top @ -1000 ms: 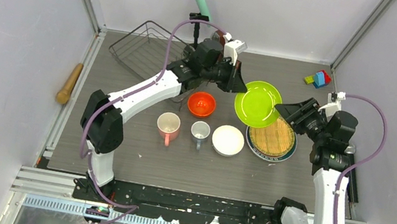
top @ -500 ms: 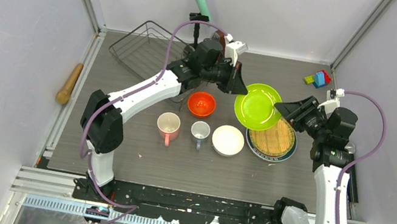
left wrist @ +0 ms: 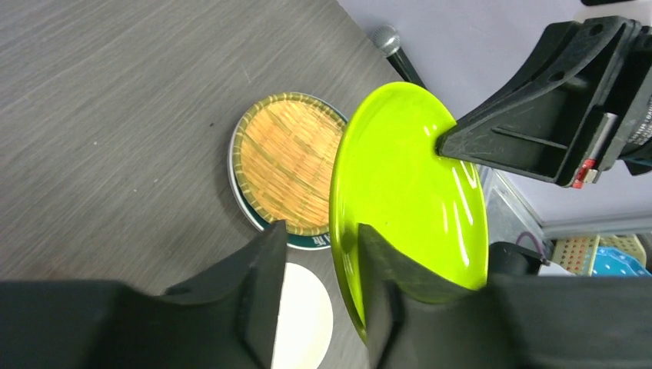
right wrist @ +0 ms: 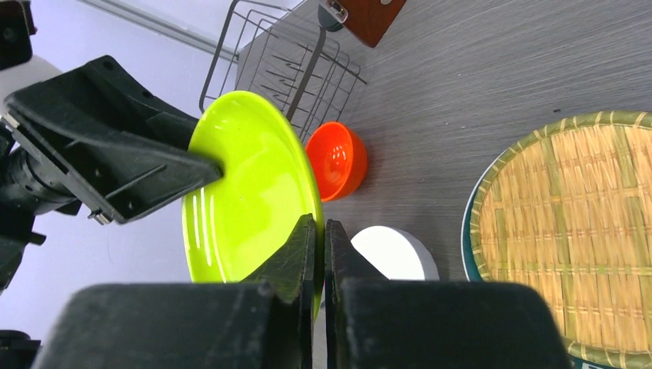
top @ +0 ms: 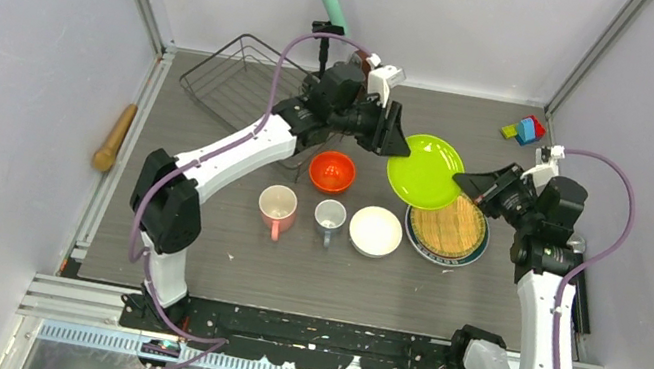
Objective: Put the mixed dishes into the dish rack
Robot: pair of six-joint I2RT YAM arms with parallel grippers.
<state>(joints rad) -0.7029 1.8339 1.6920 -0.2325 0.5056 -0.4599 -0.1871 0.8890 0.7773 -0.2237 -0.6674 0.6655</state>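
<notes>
Top external view first: the lime-green plate (top: 425, 169) hangs tilted in the air above the table (top: 189, 252), at about 2 o'clock from the table's middle, with an arm on either side of it. The left gripper (top: 398, 143) meets its rim at the plate's 10 o'clock edge, and the right gripper (top: 462, 180) meets it at the 3 o'clock edge.

Through the left wrist camera, the left jaws stand apart astride the rim. One finger lies close against the plate's glossy face, while the other stands clear of its back, with the table showing through the gap. Through the right wrist camera, the right jaws are pinched tight on the rim with only a sliver between them, so the firm hold is on that side.

The dish rack (top: 235, 77) sits off at 10 o'clock, in the far left corner of the table, well apart from the plate. The orange-red bowl (top: 332, 171) rests near the table's middle, at 7 o'clock from the left gripper. Nearer the arm bases there is a row of dishes: the pink mug (top: 278, 205), the small grey-blue mug (top: 330, 215) and the white bowl (top: 376, 231), side by side. At 3 o'clock from that bowl the woven tan plate (top: 449, 227) lies on top of the teal-rimmed plate (top: 419, 244), its far edge tucked under the raised green one.
</notes>
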